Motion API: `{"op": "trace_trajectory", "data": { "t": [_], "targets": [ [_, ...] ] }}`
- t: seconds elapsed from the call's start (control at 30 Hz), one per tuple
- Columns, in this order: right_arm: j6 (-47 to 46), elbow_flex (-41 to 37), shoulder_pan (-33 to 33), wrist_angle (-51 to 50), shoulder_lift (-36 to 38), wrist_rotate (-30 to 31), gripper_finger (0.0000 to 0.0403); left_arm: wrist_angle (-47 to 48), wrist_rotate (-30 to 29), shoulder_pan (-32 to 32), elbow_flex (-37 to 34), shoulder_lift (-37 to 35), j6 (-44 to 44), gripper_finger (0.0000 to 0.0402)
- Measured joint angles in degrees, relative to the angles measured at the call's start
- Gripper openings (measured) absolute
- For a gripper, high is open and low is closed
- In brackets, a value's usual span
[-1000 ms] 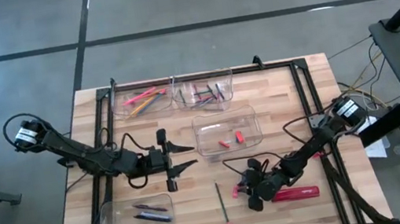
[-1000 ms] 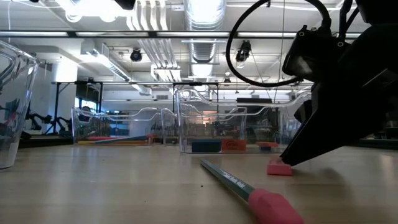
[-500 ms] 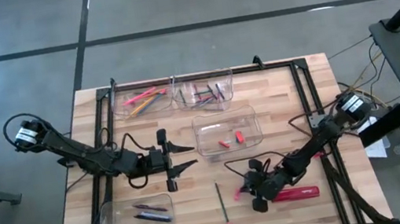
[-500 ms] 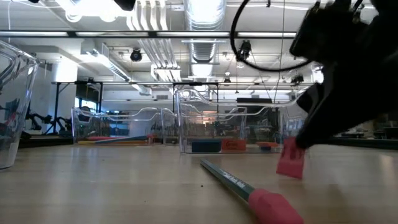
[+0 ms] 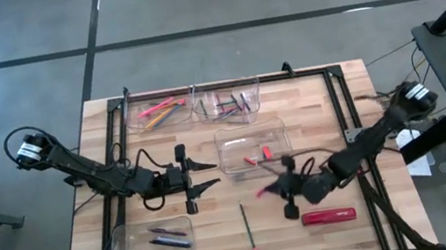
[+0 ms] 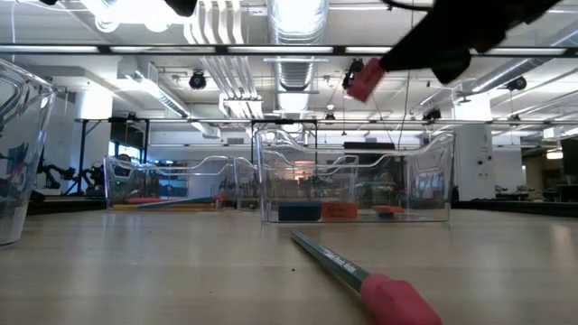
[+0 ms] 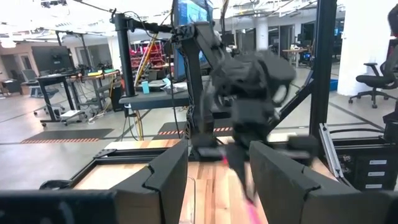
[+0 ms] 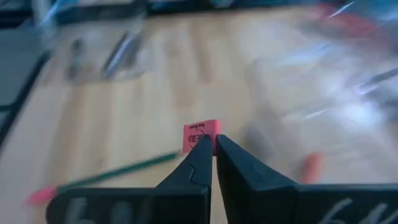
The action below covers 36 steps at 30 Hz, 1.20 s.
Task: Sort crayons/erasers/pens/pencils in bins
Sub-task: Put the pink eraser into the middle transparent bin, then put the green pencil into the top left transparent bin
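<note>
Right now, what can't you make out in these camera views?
- Print on the pink eraser: right wrist view, blurred, and the right hand shut on it covers its lower part.
- Items in the front-left bin: high view, too small to name.
- Green pencil: low view, cut off by the bottom edge.

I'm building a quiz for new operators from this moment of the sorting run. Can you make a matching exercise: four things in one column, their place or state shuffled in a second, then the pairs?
Things:
1. pink eraser
2. green pencil
3. left gripper
4. red oblong object

Places or states:
A. lying loose on the table, between the front bin and the right arm
B. pinched in the right gripper, lifted off the table
C. open, holding nothing, beside the middle bin
D. flat on the table between the right arm and the front edge

Pairs: 1-B, 2-A, 3-C, 4-D
</note>
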<state>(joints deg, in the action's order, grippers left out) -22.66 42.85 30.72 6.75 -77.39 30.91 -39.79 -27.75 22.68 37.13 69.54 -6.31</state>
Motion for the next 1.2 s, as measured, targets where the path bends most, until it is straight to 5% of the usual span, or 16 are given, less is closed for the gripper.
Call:
{"op": "trace_trajectory", "data": {
  "t": [0.17,0.53,1.2],
  "targets": [
    [4.3,0.0,-4.6,-4.1,6.8,6.9,0.0008,0.0,0.0,0.0,0.0,0.0,0.0,0.0157],
    [4.2,-2.4,-16.8,-5.5,10.2,5.8,0.0029,0.3,0.0,-0.1,-0.1,1.0,0.0,0.0157],
    [6.9,-1.9,-15.4,-4.8,12.2,1.5,0.0150,0.2,0.9,-0.9,2.6,9.2,-0.5,0.0157]
  ]
}}
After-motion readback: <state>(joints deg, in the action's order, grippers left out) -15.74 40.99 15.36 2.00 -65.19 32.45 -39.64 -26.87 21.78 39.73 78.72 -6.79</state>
